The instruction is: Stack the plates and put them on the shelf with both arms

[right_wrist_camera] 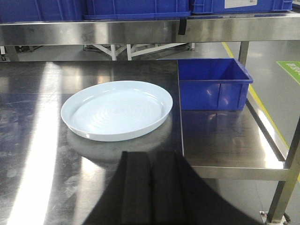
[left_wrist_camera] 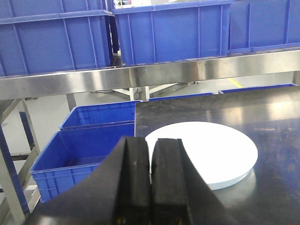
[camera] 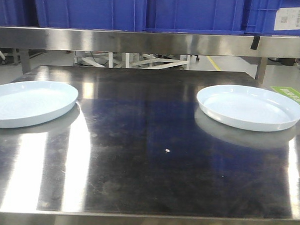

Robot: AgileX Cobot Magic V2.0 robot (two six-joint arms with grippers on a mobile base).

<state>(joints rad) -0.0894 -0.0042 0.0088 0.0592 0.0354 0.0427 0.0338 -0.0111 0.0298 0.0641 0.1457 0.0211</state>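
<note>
- Plates: left plate [camera: 28, 103] by the left edge of the table [camera: 148, 162], right plate [camera: 250, 107] near the right edge; both flat, rim up, empty, well apart, not stacked.
- Step in hand, by judgement: the very start, with neither plate lifted and the approach to a first plate yet to come.
- Left gripper [left_wrist_camera: 151, 150] closed, pads pressed together, holding nothing; hovers short of the left plate, aimed toward it.
- Right gripper [right_wrist_camera: 151, 161] dark at the bottom of its view; seemingly closed and empty, short of the right plate.
- Next move, by judgement: open one set of jaws, come in low at a rim, pinch the thin glossy lip, then carry that plate across and set it centred on the other.
- Likely trouble: shallow rim, slick glaze and polished steel, so little to bite on and an easy slide.
- Around: steel shelf [camera: 143, 41] above the back of the table, loaded with blue crates [camera: 144, 10]; free space up there not visible.
- Blue bins [left_wrist_camera: 89, 140] low beside the left edge, one bin [right_wrist_camera: 213, 84] on a lower side table at right; table between the plates bare but for a small speck [camera: 167, 151].
</note>
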